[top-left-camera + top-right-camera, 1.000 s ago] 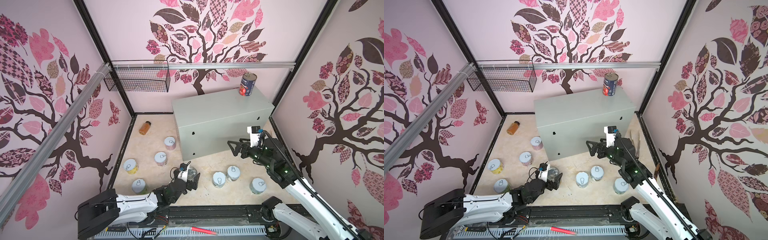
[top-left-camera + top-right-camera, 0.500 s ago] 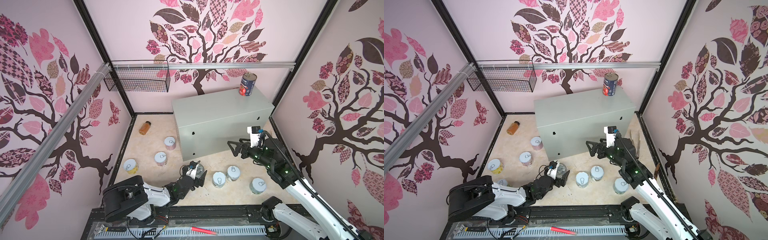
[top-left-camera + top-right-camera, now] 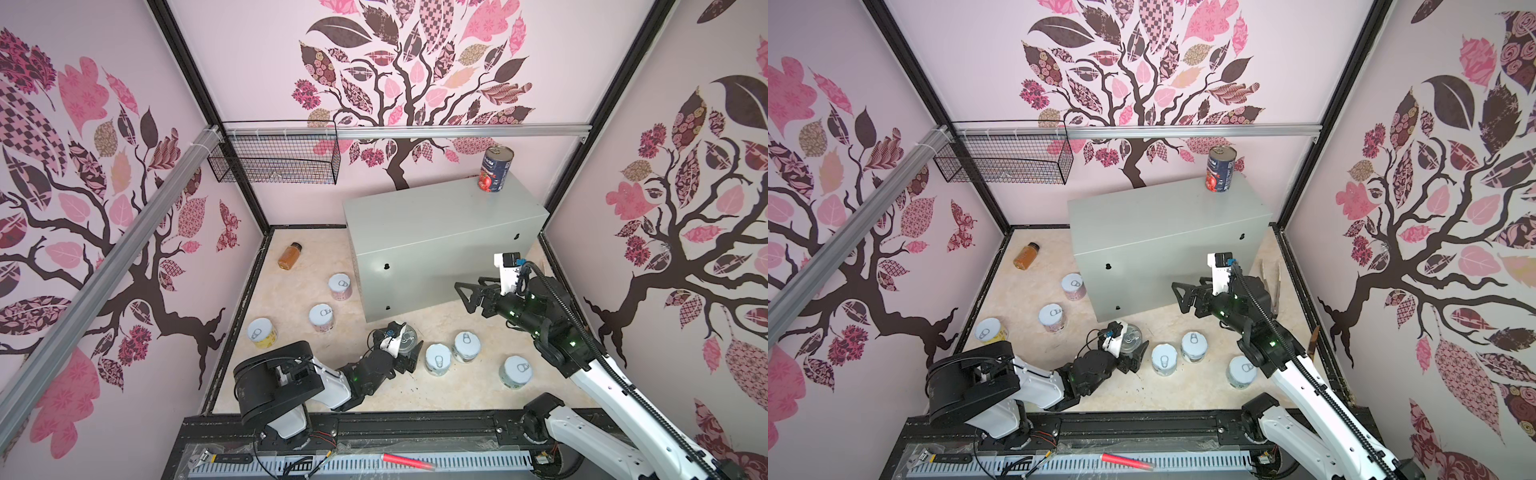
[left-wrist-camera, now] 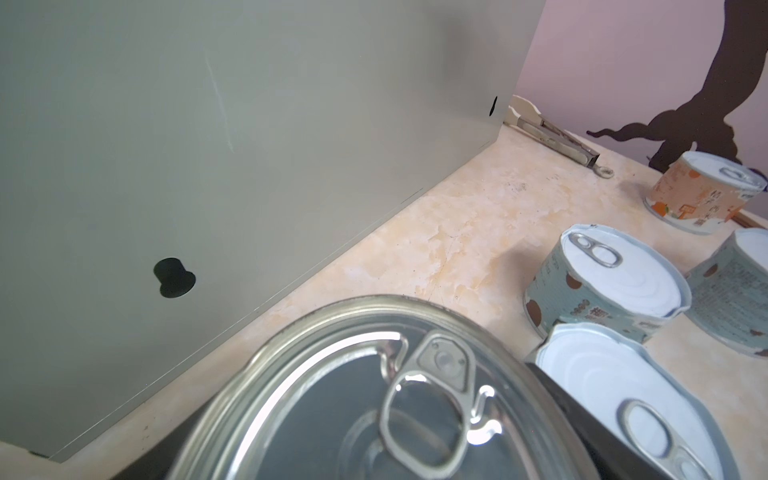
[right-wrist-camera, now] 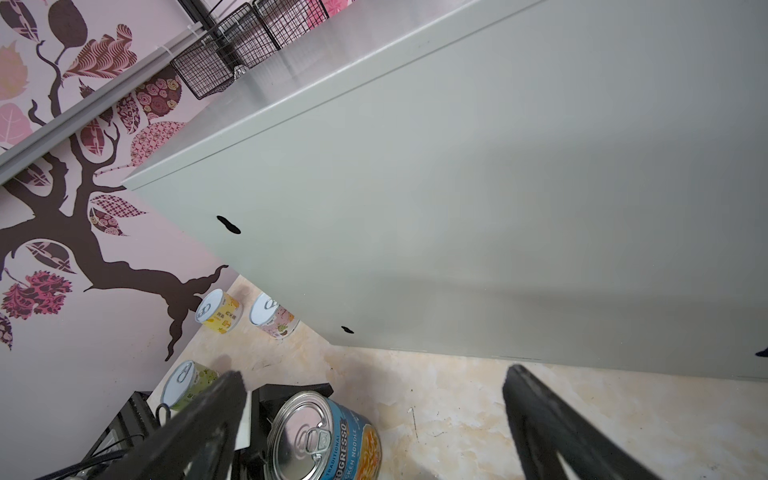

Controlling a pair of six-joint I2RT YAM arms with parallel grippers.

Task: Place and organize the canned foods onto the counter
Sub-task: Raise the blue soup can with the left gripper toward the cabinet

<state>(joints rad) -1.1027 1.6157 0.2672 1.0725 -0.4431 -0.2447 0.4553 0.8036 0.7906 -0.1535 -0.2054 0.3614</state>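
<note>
Left gripper flanking blue can — upright, beside counter

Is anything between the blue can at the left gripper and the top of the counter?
Nothing visible. The blue can stands before the counter; its top holds only the tomato can, at the back right corner.

counter: we see plain light grey
tomato can: blue, red tomatoes
soup can: blue and yellow
</note>
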